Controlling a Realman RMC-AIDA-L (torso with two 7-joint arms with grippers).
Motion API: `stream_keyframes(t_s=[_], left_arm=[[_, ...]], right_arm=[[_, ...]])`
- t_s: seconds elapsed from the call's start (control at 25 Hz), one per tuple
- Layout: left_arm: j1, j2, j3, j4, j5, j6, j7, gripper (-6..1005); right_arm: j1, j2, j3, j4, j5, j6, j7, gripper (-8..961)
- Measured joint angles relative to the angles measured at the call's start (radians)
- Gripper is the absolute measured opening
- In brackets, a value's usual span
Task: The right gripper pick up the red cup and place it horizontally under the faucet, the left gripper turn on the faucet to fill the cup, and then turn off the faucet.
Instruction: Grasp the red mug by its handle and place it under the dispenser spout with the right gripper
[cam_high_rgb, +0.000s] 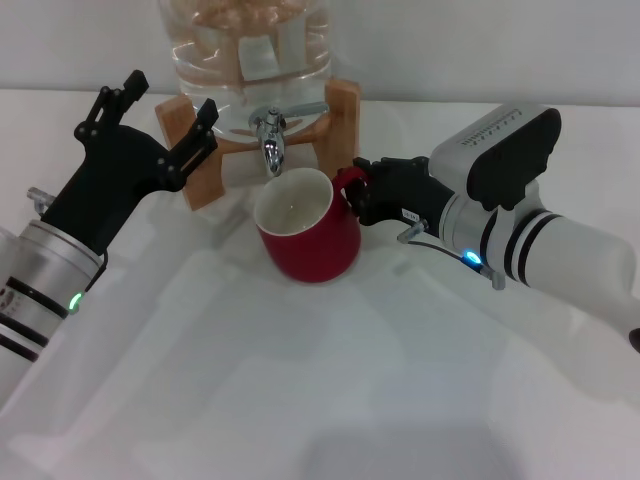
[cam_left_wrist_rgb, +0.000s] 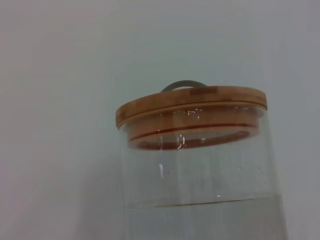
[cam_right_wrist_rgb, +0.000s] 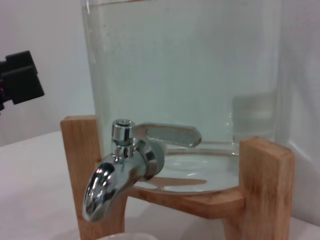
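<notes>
The red cup (cam_high_rgb: 315, 240) is upright below the spout of the chrome faucet (cam_high_rgb: 270, 138), its white inside showing. My right gripper (cam_high_rgb: 362, 195) is shut on the cup's loop handle from the right. My left gripper (cam_high_rgb: 165, 110) is open, above the left post of the wooden stand (cam_high_rgb: 195, 165), left of the faucet and apart from it. In the right wrist view the faucet (cam_right_wrist_rgb: 125, 160) is close, its lever lying sideways and no water running; a black fingertip of the left gripper (cam_right_wrist_rgb: 20, 82) shows at the edge.
The clear water jar (cam_high_rgb: 245, 50) stands in the wooden stand at the back of the white table (cam_high_rgb: 300, 400). The left wrist view shows the jar (cam_left_wrist_rgb: 200, 170) and its wooden lid (cam_left_wrist_rgb: 190, 105). The right wrist view shows a stand post (cam_right_wrist_rgb: 265, 185).
</notes>
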Motion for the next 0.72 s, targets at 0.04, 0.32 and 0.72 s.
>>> stream_keyframes(t_s=[0.04,0.32,0.72], left_arm=[[0.000,0.000,0.000,0.000,0.000,0.000,0.000,875],[-0.005,0.000,0.002,-0.001,0.000,0.001,0.000,875],[-0.010,0.000,0.009,-0.001,0.000,0.001,0.000,875]], right_arm=[[0.000,0.000,-0.004,0.001,-0.001,0.000,0.000,188],[0.002,0.000,-0.019,0.002,-0.002,-0.001,-0.002,228],[0.005,0.000,-0.016,0.004,0.007,0.006,0.004,280]])
